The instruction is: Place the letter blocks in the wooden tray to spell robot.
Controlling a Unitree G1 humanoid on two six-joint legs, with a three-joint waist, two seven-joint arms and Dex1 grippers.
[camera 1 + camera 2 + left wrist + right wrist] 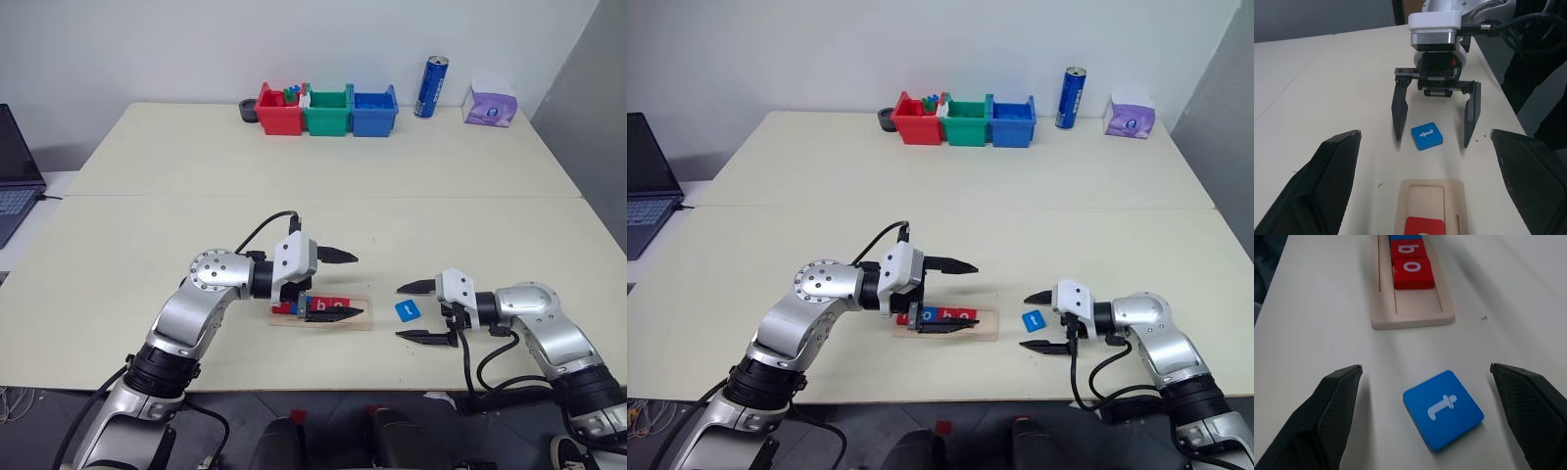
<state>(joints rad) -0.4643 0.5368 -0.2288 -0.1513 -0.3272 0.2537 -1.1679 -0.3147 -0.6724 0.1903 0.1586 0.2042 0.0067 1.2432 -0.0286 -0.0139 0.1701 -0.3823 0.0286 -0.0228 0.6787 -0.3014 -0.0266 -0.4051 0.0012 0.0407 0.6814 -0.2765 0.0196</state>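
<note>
While flat on the table, blue t block [1443, 410]: is seen low centre, between the spread fingers [1334, 417], untouched.
Right gripper [419, 311]: fingers are held wide apart.

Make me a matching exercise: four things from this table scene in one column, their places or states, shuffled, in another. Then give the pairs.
1. blue t block
2. wooden tray
3. right tool
4. blue can

A. open, straddling a tile
B. upright at the table's far edge
C. flat on the table, outside the groove
D. holds red tiles, its near end free

Pairs: 1-C, 2-D, 3-A, 4-B
</note>
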